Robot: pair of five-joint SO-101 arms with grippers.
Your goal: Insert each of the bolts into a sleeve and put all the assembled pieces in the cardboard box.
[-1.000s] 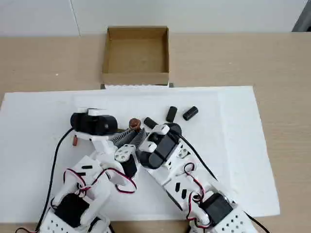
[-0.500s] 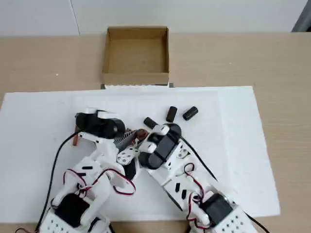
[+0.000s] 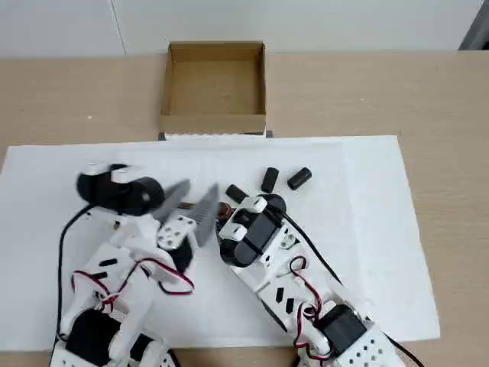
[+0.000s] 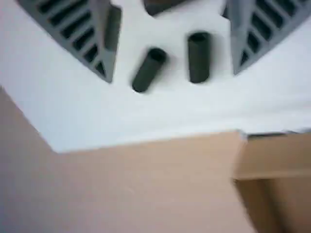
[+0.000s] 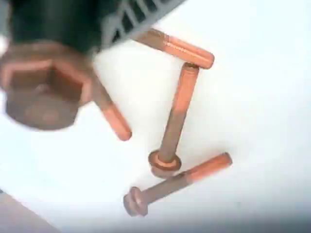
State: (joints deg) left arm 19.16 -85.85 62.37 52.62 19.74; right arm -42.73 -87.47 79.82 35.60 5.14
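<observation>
The wooden surface (image 3: 428, 92) filled the high view, and a white sheet (image 3: 367, 229) covered its lower half. The cardboard box (image 3: 216, 122) stood open in the upper centre of the frame, just at the upper edge of the sheet.

Both arms came in from the bottom edge. The left tool (image 3: 200, 188) was left of centre, with its two grey fingers spread wide and nothing between them. In the left wrist view these fingers (image 4: 73, 34) stood well apart above the sheet.

The right tool (image 3: 227, 212) was just beside it, near the centre. In the right wrist view it was pressed on a dark held sleeve (image 5: 48, 22), and the hexagonal head of a copper bolt (image 5: 43, 85) showed at the end of this sleeve.

Three loose sleeves (image 3: 269, 180) lay on the sheet in a short row, right of and above the right tool, the nearest one just beside it.

Several loose bolts (image 5: 175, 121) lay close together on the sheet in the right wrist view, two of them touching at their ends.
</observation>
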